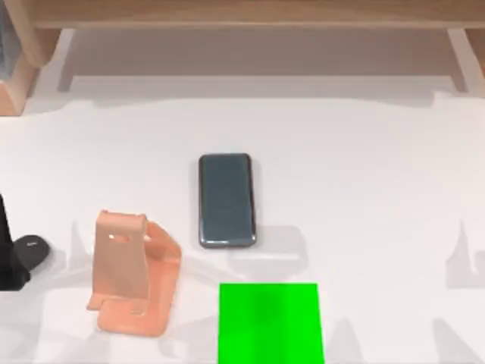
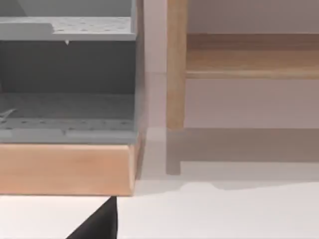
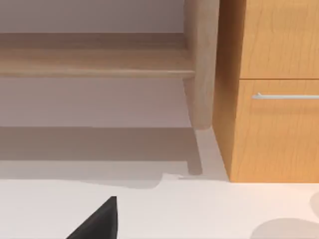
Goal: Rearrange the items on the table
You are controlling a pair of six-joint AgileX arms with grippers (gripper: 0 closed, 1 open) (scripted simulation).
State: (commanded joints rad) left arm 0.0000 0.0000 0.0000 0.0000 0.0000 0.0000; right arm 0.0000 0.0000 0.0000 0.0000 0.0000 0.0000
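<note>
The dark grey-blue smartphone lies flat near the middle of the white table, its long side running front to back. The black oval mouse rests at the table's far left edge, beside a dark upright shape that the frame cuts off. A black part of my left gripper juts in low in the left wrist view, above bare tabletop. A like black part of my right gripper shows in the right wrist view. Neither is near the phone.
A pink phone stand sits front left, between mouse and phone. A bright green square marks the front edge, just in front of the phone. A light wooden shelf frame spans the back, with a grey rack at its left and a wooden cabinet at its right.
</note>
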